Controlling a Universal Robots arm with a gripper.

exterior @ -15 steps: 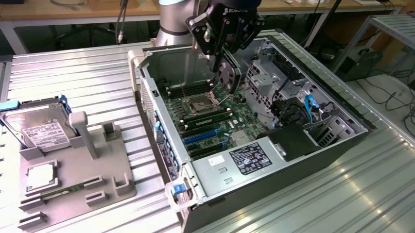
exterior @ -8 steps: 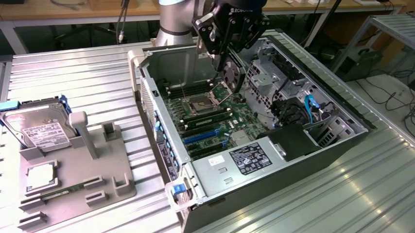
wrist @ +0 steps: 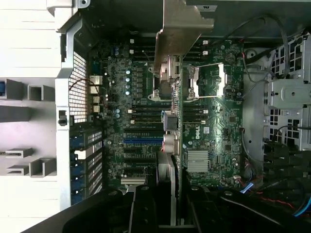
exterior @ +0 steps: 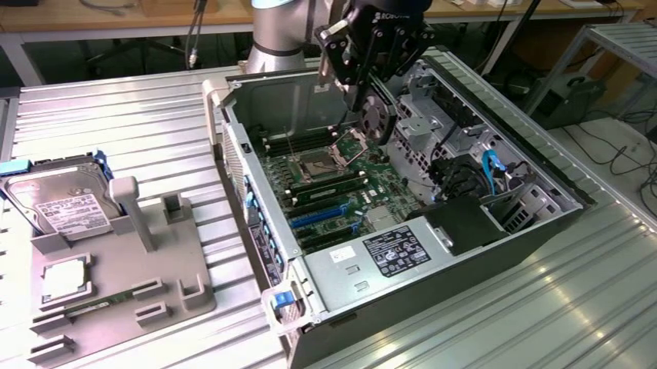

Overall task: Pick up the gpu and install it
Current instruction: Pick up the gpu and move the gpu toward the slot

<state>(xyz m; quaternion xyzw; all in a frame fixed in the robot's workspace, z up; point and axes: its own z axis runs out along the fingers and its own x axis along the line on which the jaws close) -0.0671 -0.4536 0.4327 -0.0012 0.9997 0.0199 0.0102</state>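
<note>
Half done, I'd judge: at the exterior view's left, the grey plastic tray point(exterior: 190, 296) on the ribbed metal desk point(exterior: 134, 115) carried a silver hard drive point(exterior: 61, 204); rightward, the black claw point(exterior: 361, 88) gripped the thin dark fan-faced gpu point(exterior: 375, 123) above the green motherboard point(exterior: 339, 181) of the open computer case point(exterior: 277, 92), not yet seated.

One gpu point(exterior: 376, 121), one open computer case point(exterior: 272, 100), one hard drive point(exterior: 64, 206), one memory stick point(exterior: 98, 302), one gray holder point(exterior: 113, 269)
</note>
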